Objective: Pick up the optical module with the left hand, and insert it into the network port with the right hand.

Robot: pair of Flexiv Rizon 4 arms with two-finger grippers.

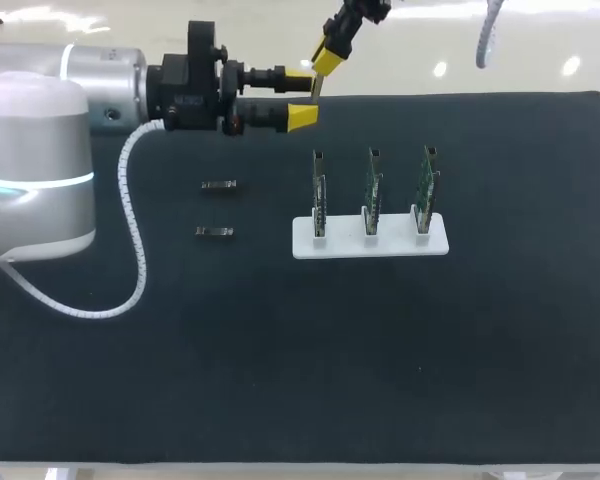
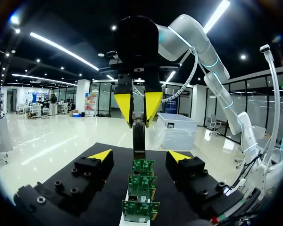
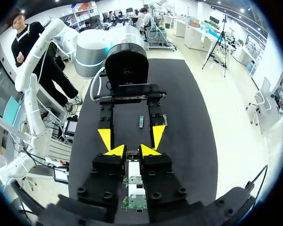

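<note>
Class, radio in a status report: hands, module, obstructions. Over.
Left hand open, empty. Right hand shut on optical module, not yet inserted. Nothing between it and port boards.

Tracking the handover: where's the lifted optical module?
Head view, top middle: the optical module sits pinched in the right gripper, between the open fingers of the left gripper.

Lab: robot arm [image 1: 40, 150], black-matted table [image 1: 280, 380]

Three optical modules [image 1: 218, 185] [image 1: 214, 232] [image 2: 139, 136], three port boards [image 1: 319, 195] [image 1: 372, 193] [image 1: 427, 190], one stand [image 1: 345, 244].
</note>
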